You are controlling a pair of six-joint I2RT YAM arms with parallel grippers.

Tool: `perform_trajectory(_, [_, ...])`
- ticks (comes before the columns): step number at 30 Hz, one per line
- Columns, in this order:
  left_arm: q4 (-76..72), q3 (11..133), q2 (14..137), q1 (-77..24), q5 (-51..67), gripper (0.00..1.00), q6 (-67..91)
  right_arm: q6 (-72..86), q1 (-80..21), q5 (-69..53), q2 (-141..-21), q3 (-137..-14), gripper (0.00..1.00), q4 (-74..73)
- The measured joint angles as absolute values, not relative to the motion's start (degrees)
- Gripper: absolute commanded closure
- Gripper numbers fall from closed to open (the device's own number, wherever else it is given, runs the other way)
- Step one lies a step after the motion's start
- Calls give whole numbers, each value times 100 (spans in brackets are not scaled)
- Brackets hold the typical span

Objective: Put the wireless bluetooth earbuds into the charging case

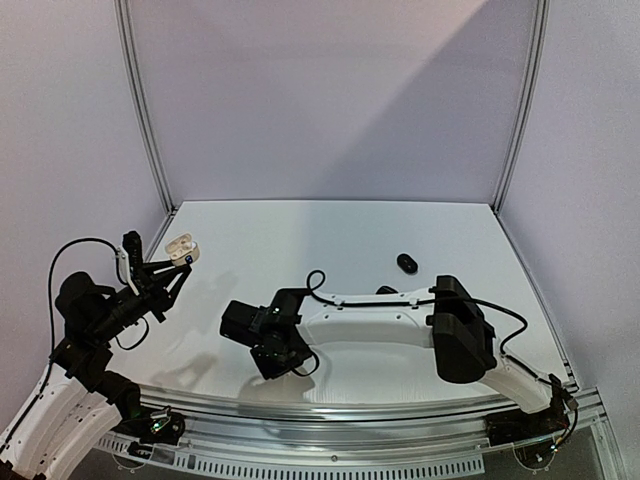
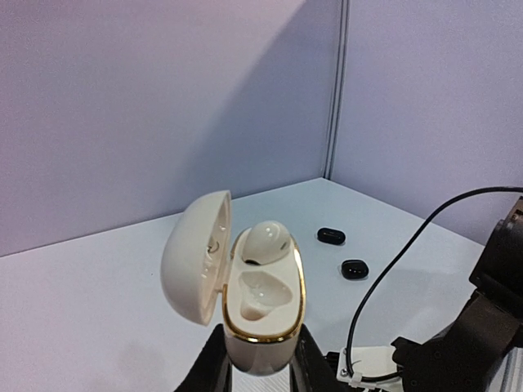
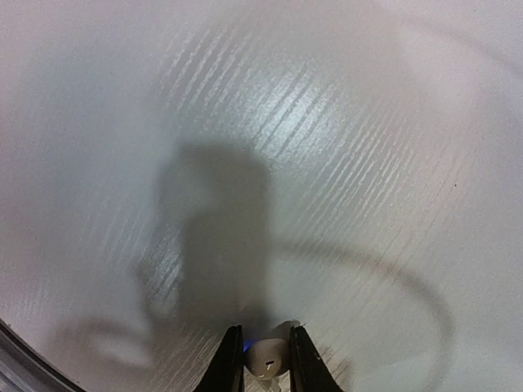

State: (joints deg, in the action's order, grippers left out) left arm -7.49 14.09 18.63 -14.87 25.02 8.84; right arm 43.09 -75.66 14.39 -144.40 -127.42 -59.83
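My left gripper (image 2: 260, 359) is shut on the base of a cream charging case (image 2: 261, 286) with a gold rim, held up above the table's left side (image 1: 182, 248), lid open. One white earbud (image 2: 265, 242) sits in its far slot; the near slot is empty. Low over the table near the front, my right gripper (image 3: 267, 355) has its fingers pressed on both sides of a second white earbud (image 3: 268, 359), which rests on the table. In the top view the right gripper (image 1: 272, 360) hides that earbud.
Two black cases lie loose on the table at the right, one (image 2: 331, 236) farther back and one (image 2: 355, 269) nearer; the farther one (image 1: 407, 263) also shows from above. The right arm (image 1: 370, 315) stretches across the middle. Walls close in the back and sides.
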Motion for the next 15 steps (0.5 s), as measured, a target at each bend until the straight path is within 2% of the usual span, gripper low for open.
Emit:
perform_trajectory(8, [-749, 1409, 1863, -1487, 2460, 100, 884, 4346, -7441, 1466, -14040, -12300, 100, -5686])
perform_trajectory(15, [-746, 1409, 1863, -1487, 2397, 100, 884, 4211, -7332, 1782, -13227, -12280, 100, -5006])
